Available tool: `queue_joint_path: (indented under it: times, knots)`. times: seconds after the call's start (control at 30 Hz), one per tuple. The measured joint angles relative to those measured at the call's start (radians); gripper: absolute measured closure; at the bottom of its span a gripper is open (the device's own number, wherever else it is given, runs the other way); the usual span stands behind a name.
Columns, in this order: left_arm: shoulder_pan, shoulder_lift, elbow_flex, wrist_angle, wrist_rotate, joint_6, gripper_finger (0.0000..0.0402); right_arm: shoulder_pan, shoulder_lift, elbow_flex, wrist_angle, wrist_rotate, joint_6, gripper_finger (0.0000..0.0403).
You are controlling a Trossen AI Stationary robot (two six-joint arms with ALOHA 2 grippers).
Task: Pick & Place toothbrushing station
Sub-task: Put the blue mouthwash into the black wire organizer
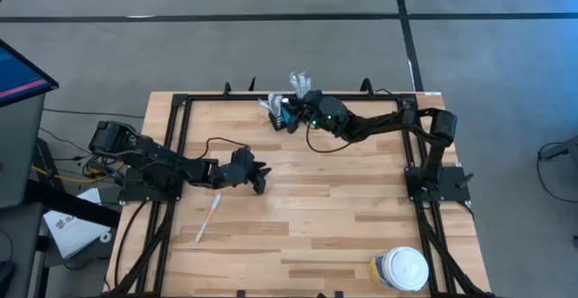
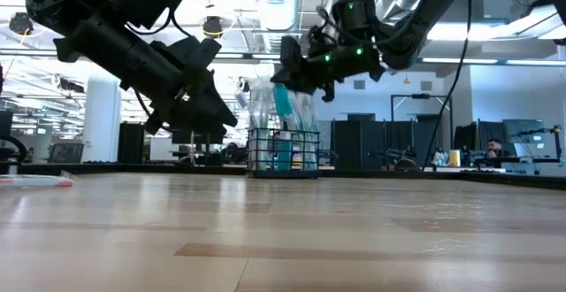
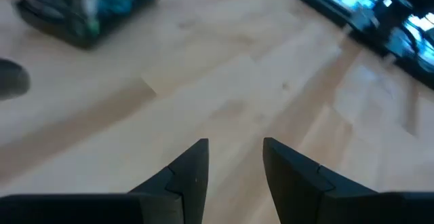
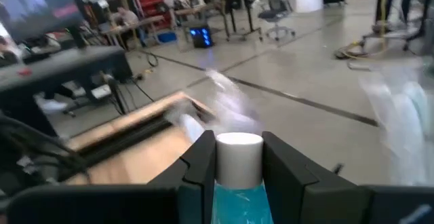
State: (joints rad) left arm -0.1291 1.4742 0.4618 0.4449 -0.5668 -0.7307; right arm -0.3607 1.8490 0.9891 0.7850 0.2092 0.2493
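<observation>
Small black wire open-topped toothbrushing station [image 1: 275, 116] stands at the wooden table's [image 1: 343, 217] far edge, near centre, packed with clear-wrapped items. Right gripper [image 4: 239, 161] just above it, fingers pinching a teal white-capped tube [image 4: 239, 176]. Left gripper [image 3: 234, 161] hangs mid-table, fingers spread, nothing between them. White toothbrush [image 1: 209, 218] lies near it. Round white-lidded yellow jar [image 1: 398, 269] at near right corner.

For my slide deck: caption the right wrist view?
Right gripper shut on a white-capped teal tube, workshop floor beyond.
</observation>
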Motion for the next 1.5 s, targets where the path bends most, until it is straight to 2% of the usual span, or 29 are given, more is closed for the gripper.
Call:
queue_joint_path:
  times: [0.23, 0.5, 0.7, 0.9, 1.1, 1.23, 1.4, 1.5]
  knots:
    - [0.000, 0.000, 0.000, 0.082, -0.136, 0.028, 0.0266, 0.072, -0.100, 0.000, -0.081, 0.054, -0.049, 0.0321]
    - [0.027, 0.000, 0.000, 0.373, -0.143, 0.401, 0.0266, 0.167, -0.149, 0.001, -0.051, 0.054, -0.103, 0.0321]
    - [0.087, 0.000, 0.000, 0.510, -0.019, 0.443, 0.0266, 0.199, -0.149, 0.001, -0.026, 0.054, -0.117, 0.0321]
    - [0.133, 0.000, 0.000, 0.531, -0.004, 0.442, 0.0266, 0.220, -0.149, 0.001, 0.022, 0.054, -0.119, 0.0321]
    - [0.158, 0.000, 0.000, 0.613, 0.068, 0.488, 0.0266, 0.225, -0.148, 0.001, 0.024, 0.054, -0.119, 0.0321]
    - [0.163, 0.001, 0.016, 0.618, 0.068, 0.491, 0.0266, 0.224, -0.148, 0.001, 0.027, 0.054, -0.118, 0.0321]
    - [0.176, 0.083, 0.096, 0.621, 0.067, 0.522, 0.0266, 0.231, -0.148, 0.001, 0.040, 0.055, -0.118, 0.0321]
    - [0.189, 0.128, 0.116, 0.642, 0.102, 0.533, 0.0266, 0.233, -0.148, -0.004, 0.035, 0.040, -0.119, 0.0321]
